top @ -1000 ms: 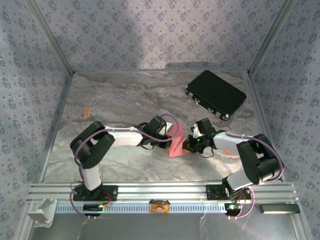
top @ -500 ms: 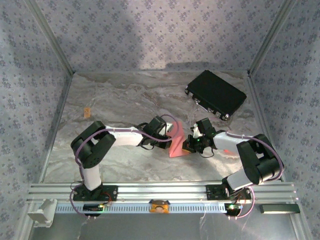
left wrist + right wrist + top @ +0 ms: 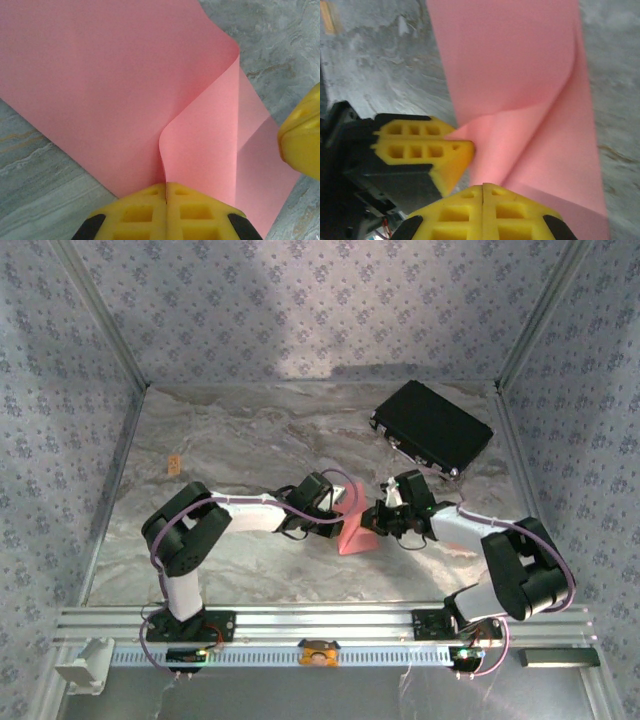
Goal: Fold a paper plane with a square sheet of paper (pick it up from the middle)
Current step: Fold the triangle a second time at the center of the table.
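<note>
Pink sheet (image 3: pixel 352 533) — black case (image 3: pixel 432 428) beyond

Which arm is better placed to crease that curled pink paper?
Probably left: the left gripper pinches the sheet right where its curl starts; the right gripper is shut on nothing just above the sheet.

The top external camera looks down from high behind the arm bases (image 3: pixel 190 625) and takes in the whole table (image 3: pixel 230 440) from far off. Each wrist camera sits close over the square sheet of paper (image 3: pixel 100 85), looking along its own fingers (image 3: pixel 145 212). The left one faces right and the right one faces left. All three views share that sheet.
</note>
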`<state>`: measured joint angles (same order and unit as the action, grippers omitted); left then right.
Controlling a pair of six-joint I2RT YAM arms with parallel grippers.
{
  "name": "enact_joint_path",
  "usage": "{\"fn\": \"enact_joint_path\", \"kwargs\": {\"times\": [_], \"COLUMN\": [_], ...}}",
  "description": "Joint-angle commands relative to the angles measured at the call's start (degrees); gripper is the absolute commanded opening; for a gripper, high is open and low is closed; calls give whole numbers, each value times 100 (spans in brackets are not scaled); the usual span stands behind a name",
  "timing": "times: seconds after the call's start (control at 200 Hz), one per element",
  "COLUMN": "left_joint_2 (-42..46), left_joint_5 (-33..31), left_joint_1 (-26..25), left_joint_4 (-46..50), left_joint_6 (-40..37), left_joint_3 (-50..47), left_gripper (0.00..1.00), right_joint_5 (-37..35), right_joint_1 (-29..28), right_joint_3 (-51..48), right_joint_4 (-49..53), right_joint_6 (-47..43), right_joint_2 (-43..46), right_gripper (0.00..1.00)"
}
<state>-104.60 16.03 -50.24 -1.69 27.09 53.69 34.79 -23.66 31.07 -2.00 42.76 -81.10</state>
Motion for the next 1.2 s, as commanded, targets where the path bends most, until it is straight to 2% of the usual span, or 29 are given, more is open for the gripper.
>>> {"fn": "enact_joint_path", "kwargs": {"times": [0.0,0.17,0.3,0.63,0.79,1.084,1.194], "left_joint_2": [-166,-219,-239,-248,-263,-254,-254], "left_joint_5": [-15,6,23,34,33,34,29], "left_joint_1": [48,54,46,49,57,51,51], "left_joint_4": [101,143,118,172,174,276,279], "left_joint_6": [-24,-37,-29,-63,-62,-72,-81], "left_joint_3": [25,79,50,62,63,79,69], "left_gripper": [0,0,0,0,0,0,0], "right_joint_5": [170,199,201,31,14,22,-20], "right_joint_1": [-101,-227,-272,-159,-74,16,159], "right_joint_3": [237,343,467,82,-85,325,470], "right_joint_4": [-398,-752,-565,-708,-775,-420,-214], "right_joint_6": [253,471,393,339,387,246,72], "right_joint_2": [-186,-570,-772,-1176,-1148,-685,-774], "right_gripper": [0,0,0,0,0,0,0]}}
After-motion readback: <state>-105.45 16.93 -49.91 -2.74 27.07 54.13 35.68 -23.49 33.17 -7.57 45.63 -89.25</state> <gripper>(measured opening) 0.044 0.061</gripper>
